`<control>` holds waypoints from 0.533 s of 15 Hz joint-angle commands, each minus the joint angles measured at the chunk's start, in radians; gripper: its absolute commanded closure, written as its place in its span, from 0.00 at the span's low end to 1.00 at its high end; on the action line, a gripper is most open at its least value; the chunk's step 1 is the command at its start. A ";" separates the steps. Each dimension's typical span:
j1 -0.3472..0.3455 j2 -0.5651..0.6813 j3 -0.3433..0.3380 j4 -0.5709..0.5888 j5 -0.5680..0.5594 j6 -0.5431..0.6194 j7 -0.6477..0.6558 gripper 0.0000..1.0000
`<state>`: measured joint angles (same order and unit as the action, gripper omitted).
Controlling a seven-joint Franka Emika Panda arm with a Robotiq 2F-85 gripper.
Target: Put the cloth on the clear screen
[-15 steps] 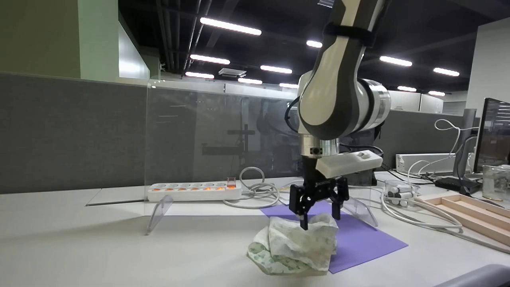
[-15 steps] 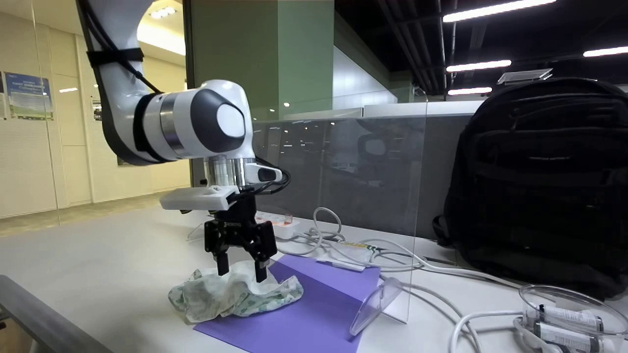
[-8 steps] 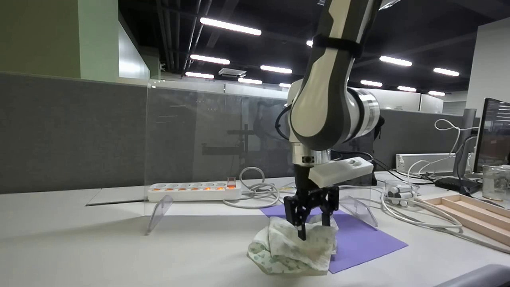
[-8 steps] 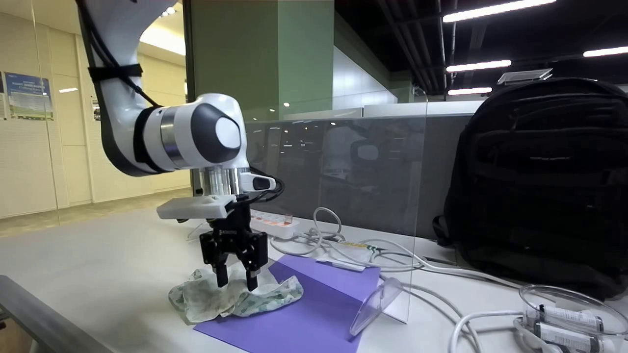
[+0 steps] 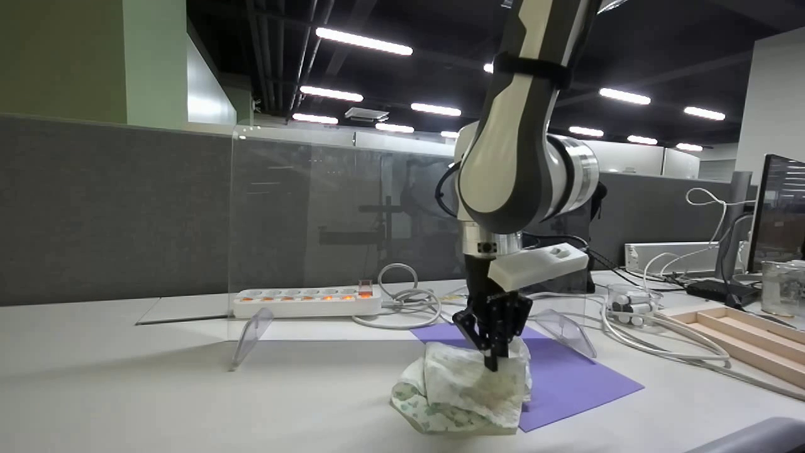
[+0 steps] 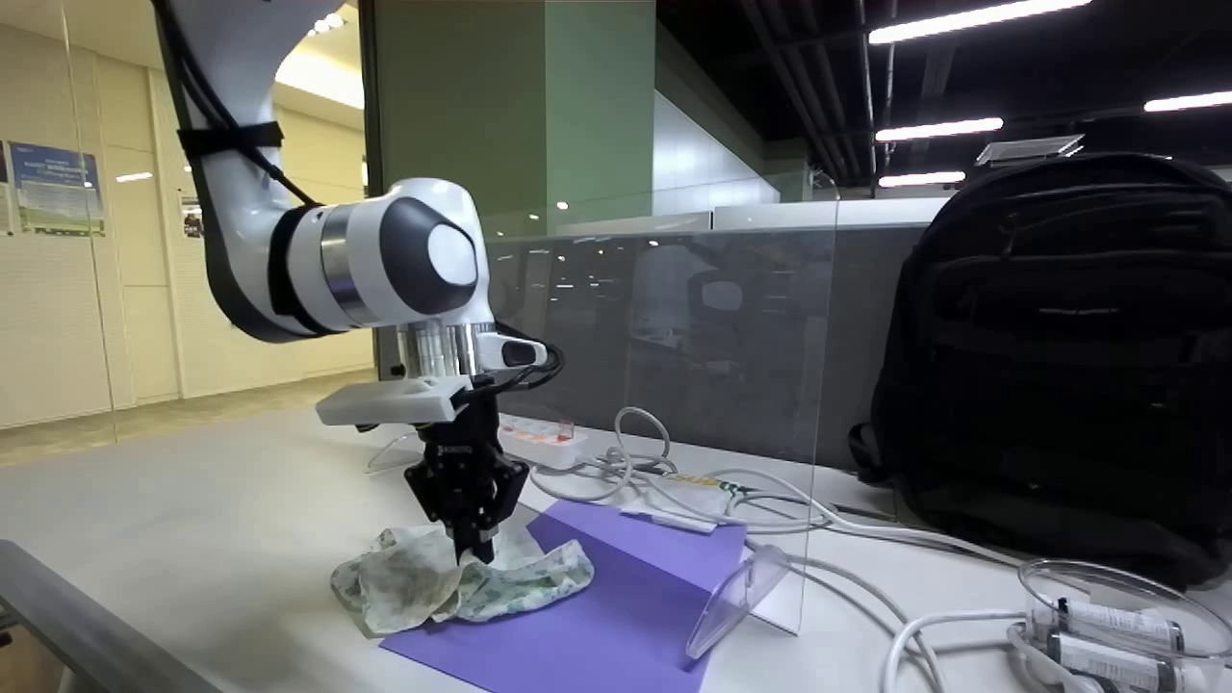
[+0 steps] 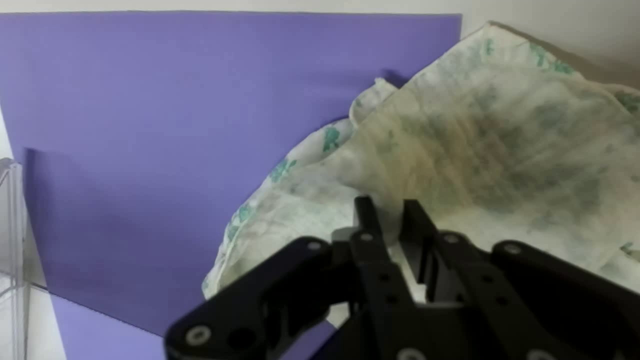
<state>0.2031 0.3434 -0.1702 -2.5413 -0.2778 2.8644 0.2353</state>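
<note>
The cloth [image 5: 465, 393], whitish with green print along its borders, lies crumpled on the table and partly over a purple sheet. My gripper [image 7: 385, 215] points straight down into it, fingers drawn close together. A raised fold of the cloth [image 7: 480, 150] rises between the fingertips in the wrist view, and the jaws are still closing on it, with a narrow gap left. The rest of the cloth still rests on the surface. Behind the gripper stands the clear screen [image 5: 289, 201], an upright transparent panel on two slanted feet, also visible in an exterior view as the screen [image 6: 731, 318].
The purple sheet [image 5: 578, 377] reaches under the screen. Behind the screen sit a white power strip [image 5: 302, 307] and looped cables [image 5: 409, 302]. A wooden tray [image 5: 742, 340], a black backpack [image 6: 1068, 366] and a clear container [image 6: 1116, 626] holding small bottles stand farther off.
The gripper came down onto the cloth, and its fingers moved from wide apart to close together. The cloth between them has gathered into a fold.
</note>
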 commanded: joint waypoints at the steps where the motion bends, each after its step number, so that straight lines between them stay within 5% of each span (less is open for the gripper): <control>1: 0.003 -0.052 -0.009 -0.015 -0.014 -0.061 -0.010 1.00; 8: -0.008 -0.190 0.041 -0.007 -0.056 -0.329 -0.012 1.00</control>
<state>0.2023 0.2575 -0.1523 -2.5428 -0.2967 2.6562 0.2084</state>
